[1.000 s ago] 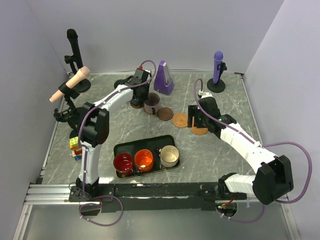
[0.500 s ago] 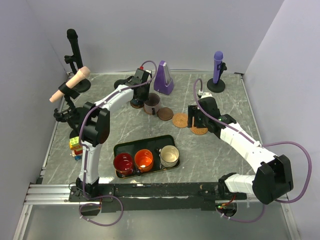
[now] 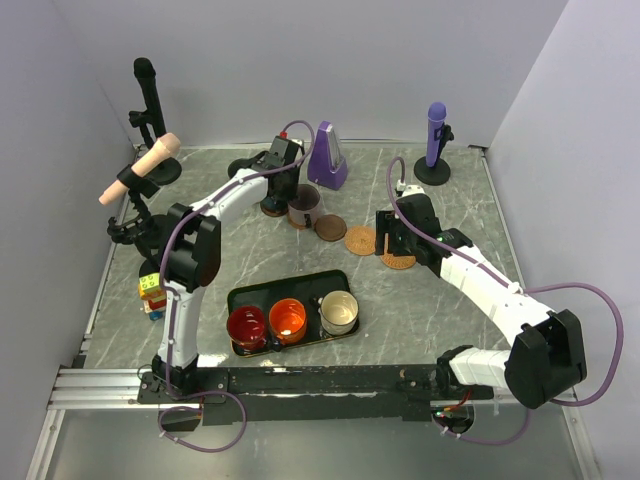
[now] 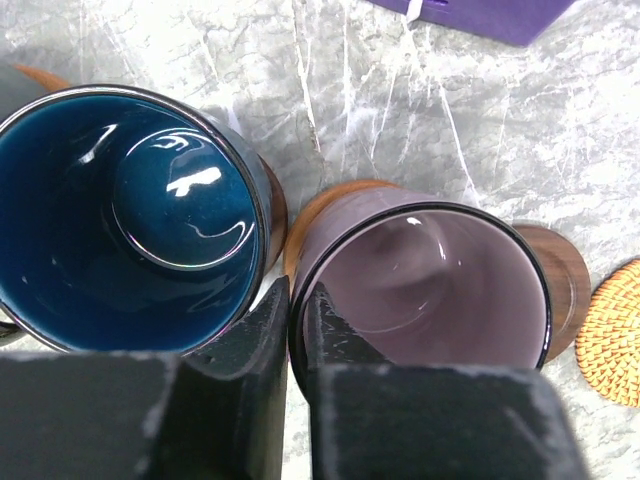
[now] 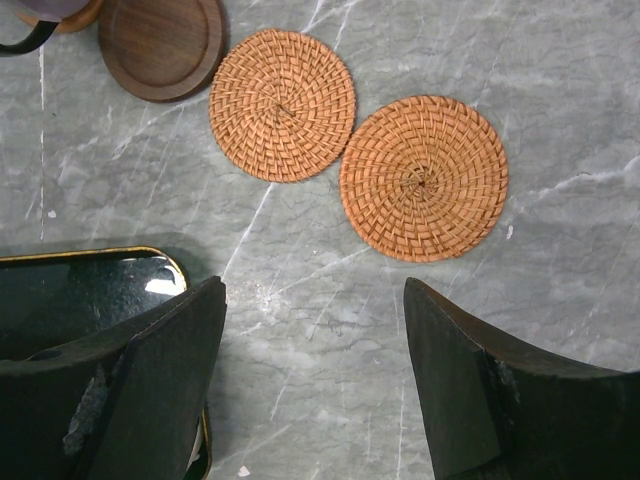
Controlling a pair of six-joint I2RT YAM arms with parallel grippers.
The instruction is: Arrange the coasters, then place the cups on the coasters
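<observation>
The lilac cup stands on a brown coaster, close beside the navy cup on its own coaster. My left gripper is shut on the lilac cup's near rim, one finger inside and one outside. From above, this gripper is over the cups at the back. A dark wood coaster and two wicker coasters lie bare in a row. My right gripper hangs open and empty just short of the wicker coasters.
A black tray near the front holds the red cup, orange cup and cream cup. A purple metronome stands right behind the left gripper. Microphone stands are at the back corners, coloured blocks at the left.
</observation>
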